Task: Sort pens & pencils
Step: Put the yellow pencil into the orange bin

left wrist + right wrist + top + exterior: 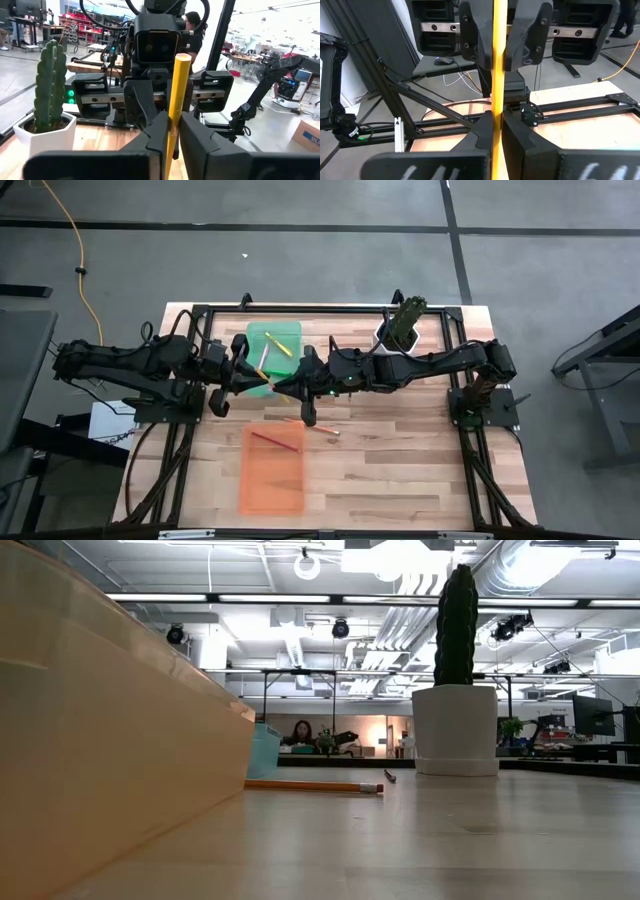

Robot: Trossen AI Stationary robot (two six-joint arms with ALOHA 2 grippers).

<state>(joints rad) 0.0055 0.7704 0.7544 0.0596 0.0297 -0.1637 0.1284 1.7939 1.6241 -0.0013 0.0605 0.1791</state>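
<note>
**Both grippers clamped on one yellow pencil above mid-table**

The left gripper [262, 378] and the right gripper [285, 383] met nose to nose over the middle of the wooden table [400, 470], above the green tray [285, 332]. A yellow pencil [272, 383] ran between them. In the left wrist view its fingers [159, 131] were closed against the yellow shaft [176, 100], with the right arm's gripper facing it just behind. In the right wrist view that arm's fingers [482, 134] were pressed shut on the same shaft [498, 75], and the left gripper's fingers [475, 35] pinched it higher up. So both sets of fingers had hold of it, nearly closed, only the pencil's width between them.

Other items: a yellow stick [278, 346] lay in the green tray; a red pencil [274, 440] lay in the orange tray. An orange pencil [318, 426] lay on the bare table beside the orange tray, seen also in the low view [312, 785]. A potted cactus [402, 327] stood at the table's far right. A person [301, 732] sat in the room beyond.
</note>
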